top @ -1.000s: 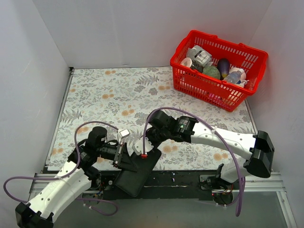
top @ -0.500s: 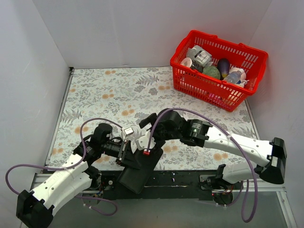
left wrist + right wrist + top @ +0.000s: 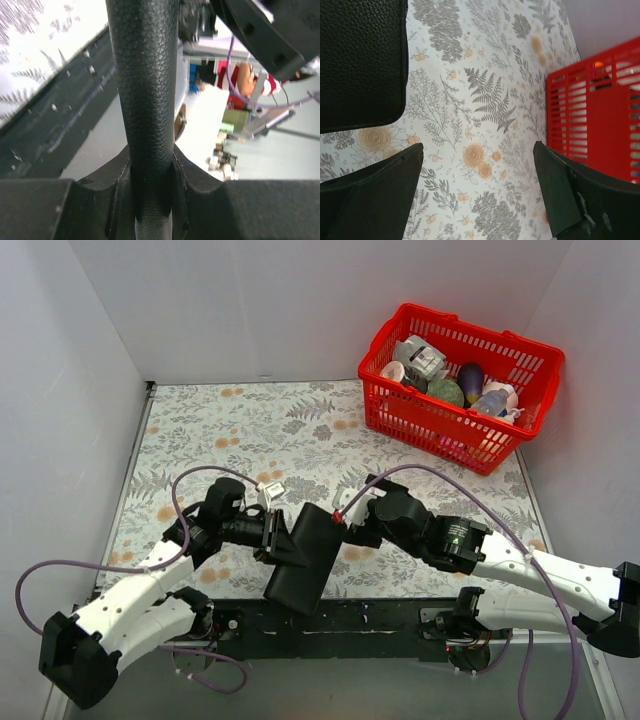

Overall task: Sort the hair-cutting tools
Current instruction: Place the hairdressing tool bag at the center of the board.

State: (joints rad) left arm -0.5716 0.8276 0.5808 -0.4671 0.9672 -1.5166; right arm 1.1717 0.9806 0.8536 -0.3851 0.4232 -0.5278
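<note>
Overhead view: the left gripper (image 3: 275, 538) is clamped on the 9 o'clock edge of a flat black rectangular folding case (image 3: 306, 560), which lies slanted at the 6 o'clock side of the grey floral table cover (image 3: 230, 430). In the left wrist view the case's grained edge is pinched between the two pads. The right gripper (image 3: 478, 150) stands at the case's 2 o'clock corner, its jaws spread wide with only the cover between them; whether a finger touches the case cannot be told. A red plastic mesh basket (image 3: 440, 425) holding egg-shaped items (image 3: 447, 392) sits at the table's 1 o'clock corner, well apart from both grippers. Where the hair-cutting tools lie cannot be told from these views.
</note>
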